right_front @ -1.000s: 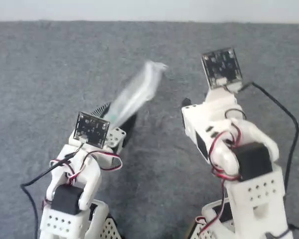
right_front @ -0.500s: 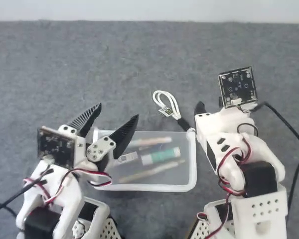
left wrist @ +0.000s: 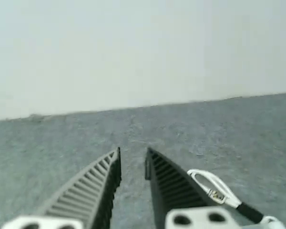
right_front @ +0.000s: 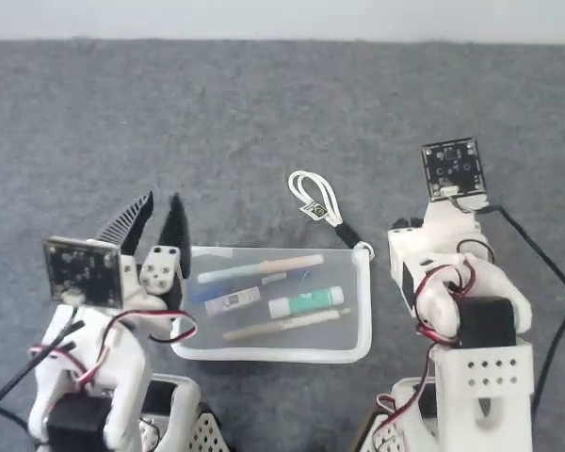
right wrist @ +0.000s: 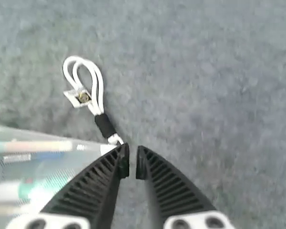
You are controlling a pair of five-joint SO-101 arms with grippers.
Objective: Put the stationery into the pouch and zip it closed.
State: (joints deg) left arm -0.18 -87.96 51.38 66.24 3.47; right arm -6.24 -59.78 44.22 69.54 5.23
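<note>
A clear pouch with white trim [right_front: 264, 354] lies flat on the grey carpet between the two arms. Inside it are pens [right_front: 259, 269], a green-labelled stick [right_front: 306, 301] and a pencil [right_front: 282, 325]. A white cord loop [right_front: 315, 202] [right wrist: 83, 83] [left wrist: 212, 186] hangs from the zip pull [right wrist: 105, 125] at the pouch corner nearest the right arm. My left gripper [right_front: 160, 209] [left wrist: 132, 152] is raised by the pouch's left end, narrowly open and holding nothing. My right gripper [right wrist: 132, 147] is shut and empty well above the carpet, right of the pouch's corner [right wrist: 62, 171], beside the zip pull.
Bare grey carpet [right_front: 264, 113] stretches from the pouch to a pale wall at the back. The right arm's body [right_front: 452, 282] stands right of the pouch, the left arm's body [right_front: 104, 358] at its left end.
The pouch was held up in the air, then dropped flat on the carpet. My left gripper let go, opened wide, then narrowed and drew back left. The right arm pulled back slightly.
</note>
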